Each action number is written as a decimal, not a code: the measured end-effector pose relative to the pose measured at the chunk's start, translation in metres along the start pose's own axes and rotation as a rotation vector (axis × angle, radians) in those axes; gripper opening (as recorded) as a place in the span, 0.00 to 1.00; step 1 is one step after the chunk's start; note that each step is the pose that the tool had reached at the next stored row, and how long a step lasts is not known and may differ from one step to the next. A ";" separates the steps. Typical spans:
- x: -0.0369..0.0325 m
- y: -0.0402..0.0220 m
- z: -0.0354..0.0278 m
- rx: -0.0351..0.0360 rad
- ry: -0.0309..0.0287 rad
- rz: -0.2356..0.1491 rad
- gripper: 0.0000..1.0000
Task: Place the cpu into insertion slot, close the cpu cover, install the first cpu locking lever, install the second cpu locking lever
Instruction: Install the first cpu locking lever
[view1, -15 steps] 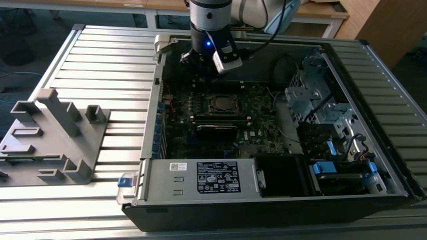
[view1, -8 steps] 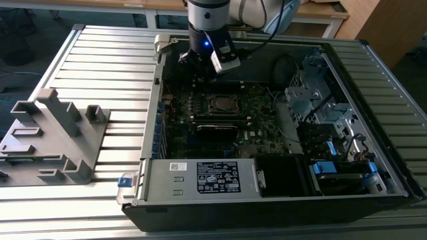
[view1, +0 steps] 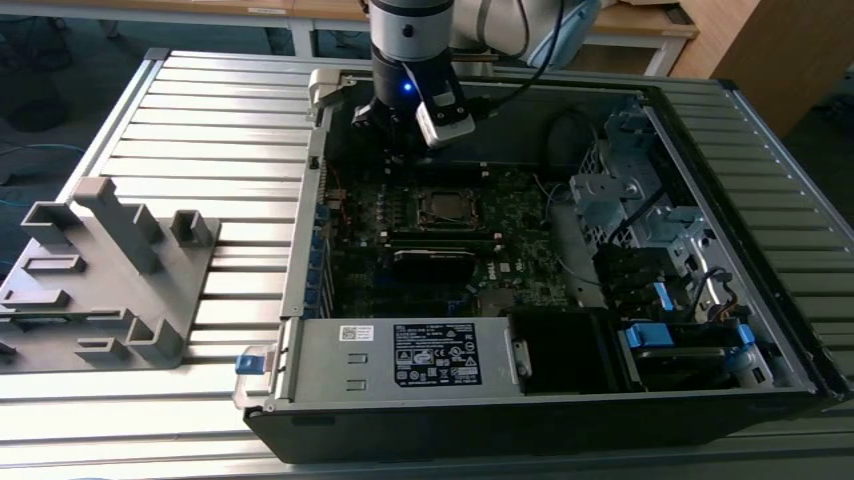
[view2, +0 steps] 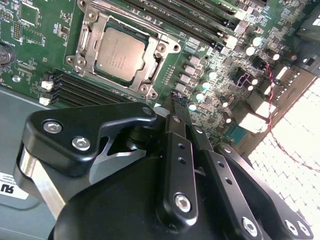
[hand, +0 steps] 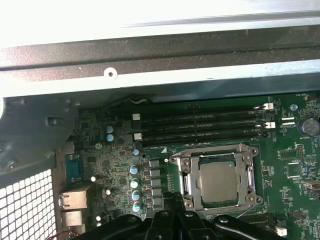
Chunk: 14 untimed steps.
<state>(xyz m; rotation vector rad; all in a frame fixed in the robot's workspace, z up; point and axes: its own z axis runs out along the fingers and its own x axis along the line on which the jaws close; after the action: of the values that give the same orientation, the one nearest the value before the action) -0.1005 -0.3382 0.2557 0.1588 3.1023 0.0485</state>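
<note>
Cpu (view2: 120, 54) seated flat in the insertion slot (view2: 80, 61), dull metal top facing up out of the computer case (view1: 534, 420). Being square, it has no long axis; its edges run parallel to the memory slots (hand: 200, 120) beside the slot. The cpu cover (view2: 154, 62) lies down around it, apparently retaining the chip. The claw (view2: 176, 100) hovers just off one corner of the slot, fingers pressed together and empty, probably because the seated chip needs no support.

The claw (view2: 177, 100) covers part of the motherboard (view2: 220, 65)
</note>
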 end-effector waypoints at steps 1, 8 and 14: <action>0.0000 0.0000 0.0000 0.0000 0.0000 0.000 0.10; 0.0015 -0.0003 -0.0001 -0.0130 0.0013 0.001 0.10; 0.0061 -0.0011 -0.0003 -0.0581 0.0059 0.002 0.10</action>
<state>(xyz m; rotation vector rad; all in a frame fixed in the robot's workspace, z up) -0.1067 -0.3387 0.2557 0.1605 3.1024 0.1392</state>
